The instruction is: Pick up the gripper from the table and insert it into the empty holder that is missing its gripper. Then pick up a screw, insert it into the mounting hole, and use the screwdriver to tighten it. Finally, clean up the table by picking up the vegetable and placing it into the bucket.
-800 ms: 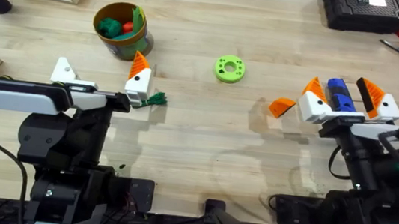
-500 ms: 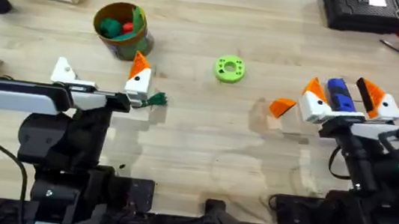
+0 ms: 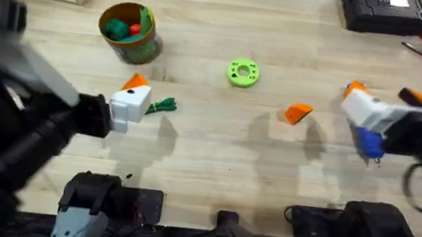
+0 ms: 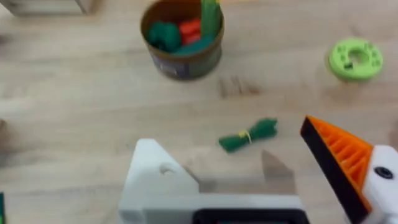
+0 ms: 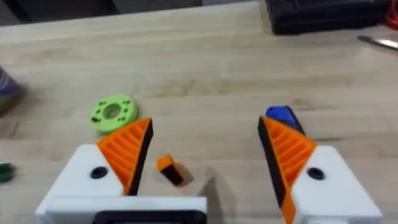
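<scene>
Orange gripper lies flat on tabletop, light, stiff, ribbed; pinch by its edges; both hands released, grasping nothing

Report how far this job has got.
Nothing looks done. The ribbed orange plastic fin lies loose on the table, and the left gripper has one bare white finger lacking its pad. Neither gripper holds anything; the right gripper is open. The blue-handled screwdriver and green leafy sprig lie on the table; the olive bucket awaits.
</scene>
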Controlling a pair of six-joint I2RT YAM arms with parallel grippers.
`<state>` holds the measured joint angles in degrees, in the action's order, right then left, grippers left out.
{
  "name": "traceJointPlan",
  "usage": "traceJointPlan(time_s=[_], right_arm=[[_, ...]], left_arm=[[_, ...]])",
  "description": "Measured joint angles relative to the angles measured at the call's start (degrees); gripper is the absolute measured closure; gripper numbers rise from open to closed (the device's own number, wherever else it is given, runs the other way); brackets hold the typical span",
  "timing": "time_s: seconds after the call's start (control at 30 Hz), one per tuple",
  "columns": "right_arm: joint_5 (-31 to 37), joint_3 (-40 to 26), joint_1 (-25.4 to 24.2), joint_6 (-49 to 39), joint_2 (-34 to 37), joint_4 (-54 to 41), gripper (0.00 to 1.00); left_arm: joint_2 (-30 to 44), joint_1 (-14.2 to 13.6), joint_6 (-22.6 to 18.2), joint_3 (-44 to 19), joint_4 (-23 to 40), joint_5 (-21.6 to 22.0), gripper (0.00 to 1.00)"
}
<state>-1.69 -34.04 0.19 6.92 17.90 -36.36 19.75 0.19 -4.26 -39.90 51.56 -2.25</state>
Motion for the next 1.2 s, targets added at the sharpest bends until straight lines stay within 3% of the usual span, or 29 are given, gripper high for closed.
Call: traceJointPlan(time_s=[0.17, 0.33, 0.37, 0.5, 0.67, 0.7, 0.8, 0.83, 1.0, 1.2], right_arm=[[-3.1, -16.5, 0.0, 0.4, 11.4, -9.5, 0.017], [-5.0, -20.9, 0.0, 0.6, 15.1, -11.4, 0.017], [-5.3, -20.9, 0.0, 0.6, 15.1, -12.3, 0.016], [-5.3, -20.9, 0.0, 0.6, 15.1, -12.6, 0.017], [-5.3, -20.9, 0.0, 0.6, 15.1, -12.6, 0.016], [-5.3, -20.9, 0.0, 0.6, 15.1, -12.6, 0.016], [-5.3, -20.9, 0.0, 0.6, 15.1, -12.6, 0.017], [-5.3, -20.9, 0.0, 0.6, 15.1, -12.6, 0.017], [-5.3, -20.9, 0.0, 0.6, 15.1, -12.6, 0.017], [-5.3, -20.9, 0.0, 0.6, 15.1, -12.6, 0.016]], left_arm=[[14.8, 0.0, -0.9, -13.0, 12.0, -1.3, 0.014], [25.3, 0.0, -1.3, -16.2, 16.3, -1.5, 0.014], [27.2, 0.0, -1.4, -16.2, 15.3, -1.9, 0.231], [27.4, 0.0, -1.7, -16.2, 15.5, -2.5, 0.816], [27.4, 0.0, -1.7, -16.2, 11.9, -2.7, 0.073], [27.4, 0.0, -1.6, -16.2, 4.6, -3.9, 0.014], [27.4, 0.0, -1.6, -16.2, -1.5, -6.4, 0.015], [27.4, 0.0, -1.6, -16.2, -6.6, -9.7, 0.014], [27.4, 0.0, -1.6, -16.2, -3.1, -12.1, 0.014], [27.4, 0.0, -1.6, -16.2, -5.1, -13.4, 0.014]])
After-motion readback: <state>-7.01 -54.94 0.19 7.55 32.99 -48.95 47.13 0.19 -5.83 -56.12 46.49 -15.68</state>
